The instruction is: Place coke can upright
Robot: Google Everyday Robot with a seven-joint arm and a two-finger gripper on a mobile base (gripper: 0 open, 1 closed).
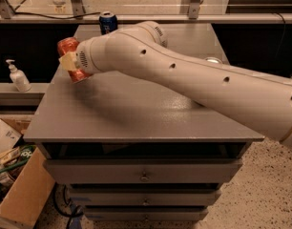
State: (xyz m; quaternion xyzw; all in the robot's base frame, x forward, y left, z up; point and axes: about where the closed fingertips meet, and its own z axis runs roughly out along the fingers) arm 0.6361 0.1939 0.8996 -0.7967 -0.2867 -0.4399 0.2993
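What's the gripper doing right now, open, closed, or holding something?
Gripper: closed on the coke can, holding it tilted near the left edge of the table.

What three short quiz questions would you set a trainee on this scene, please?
1. True or false: the coke can stands alone on the table, clear of the gripper.
2. Where is the gripper? A: near the table's left edge. B: down at the drawer fronts. C: past the table's right edge.
3. Fill in: the back can, near the table's far edge, is dark ____.

Key
1. False: the gripper holds the coke can, which is tilted.
2. A.
3. Blue.
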